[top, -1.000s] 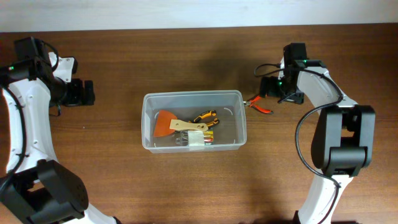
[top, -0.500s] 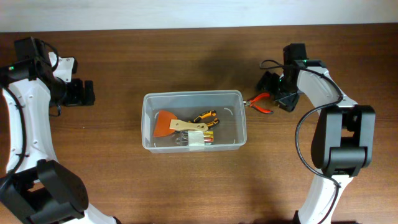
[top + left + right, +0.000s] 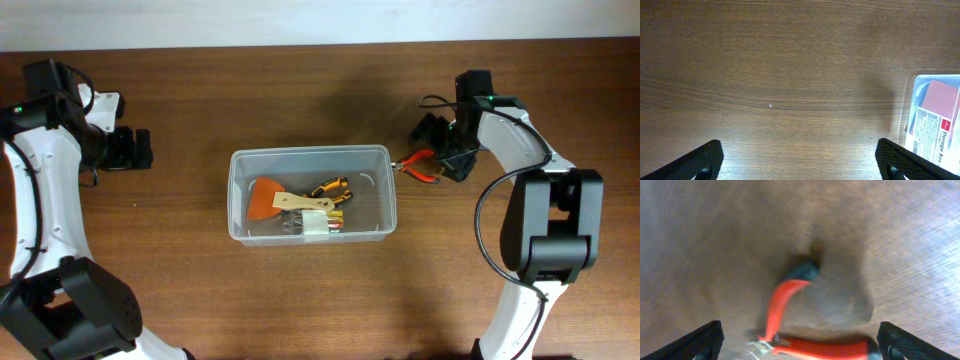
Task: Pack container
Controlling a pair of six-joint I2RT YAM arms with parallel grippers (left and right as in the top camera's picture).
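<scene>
The clear plastic container (image 3: 238, 190) stands mid-table and holds an orange scraper, yellow-handled pliers and other small tools; its labelled edge shows in the left wrist view (image 3: 935, 125). Red-handled pliers (image 3: 418, 167) lie on the table just right of the container. My right gripper (image 3: 440, 150) is open and hovers right over the pliers, which lie blurred between its fingertips in the right wrist view (image 3: 790, 330). My left gripper (image 3: 128, 148) is open and empty over bare wood at the far left (image 3: 800, 165).
The brown wooden table (image 3: 300, 280) spreads all round. A pale wall strip (image 3: 300, 20) runs along the far edge. The container's right wall stands close to the pliers.
My right gripper has turned at the pliers' handles, tilting toward the container. The pliers, the container and the left arm have not moved.
</scene>
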